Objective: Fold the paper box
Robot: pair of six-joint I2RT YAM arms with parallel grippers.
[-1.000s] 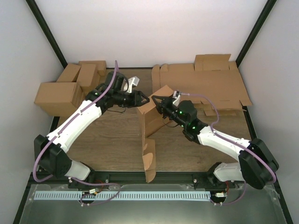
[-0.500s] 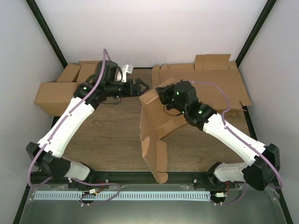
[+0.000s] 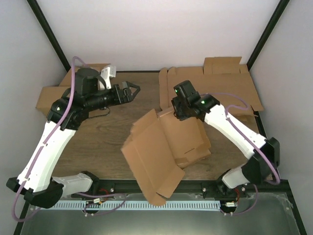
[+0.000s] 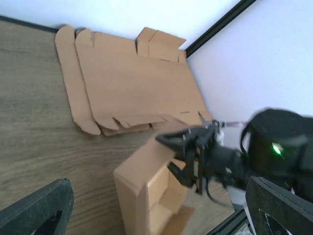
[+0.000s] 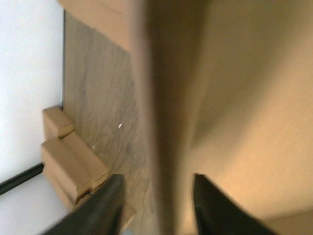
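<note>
The paper box (image 3: pixel 164 142) is a brown, partly folded shell that leans toward the table's front edge, its long flap (image 3: pixel 154 171) hanging over the front rail. My right gripper (image 3: pixel 176 112) is at the box's upper back edge. In the right wrist view its fingers (image 5: pixel 108 205) stand apart on either side of a blurred cardboard wall (image 5: pixel 161 137), with gaps on both sides. My left gripper (image 3: pixel 133 89) is open and well to the left of the box, holding nothing. The left wrist view shows the box (image 4: pixel 142 191) with its hollow side open and the right gripper (image 4: pixel 172 155) at its rim.
A pile of flat cardboard sheets (image 3: pixel 215 88) lies at the back right, also seen from the left wrist (image 4: pixel 132 83). Several folded cartons (image 3: pixel 54 98) crowd the back left corner, seen from the right wrist too (image 5: pixel 68 161). Black frame posts border the table.
The left gripper opened and drew back to the left, away from the box. The right gripper's jaws parted, and the box tipped from upright toward the front edge.
</note>
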